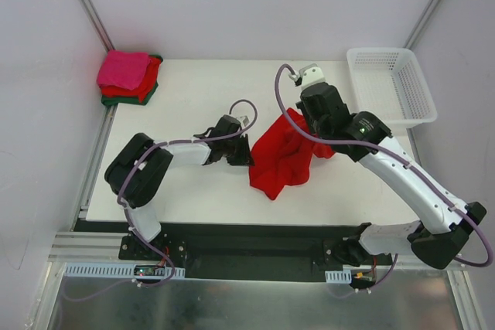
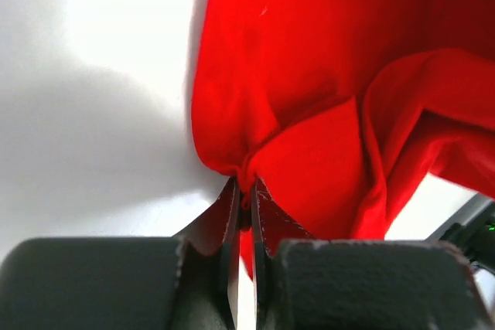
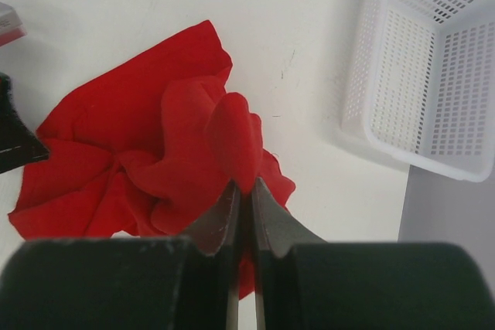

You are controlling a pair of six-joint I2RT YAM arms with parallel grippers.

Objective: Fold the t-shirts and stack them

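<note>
The bright red t-shirt (image 1: 280, 161) lies crumpled mid-worktop (image 1: 193, 98) between the 2 arms. The left hand (image 2: 244, 191) pinches its left edge and the right hand (image 3: 244, 187) pinches a raised fold opposite, likely to draw the cloth flat for folding. The folded stack (image 1: 128, 76) sits in the far-left corner.

The bright red crumpled cloth t-shirt (image 1: 280, 158) is plain all over. 3 plain shirts: hot pink folded cloth shirt (image 1: 124, 69), red folded cloth shirt (image 1: 148, 76), dark green folded cloth shirt (image 1: 128, 102). The white plastic lattice basket (image 1: 377, 52) has a grid pattern. The flat white tabletop (image 1: 193, 106) is plain.
</note>
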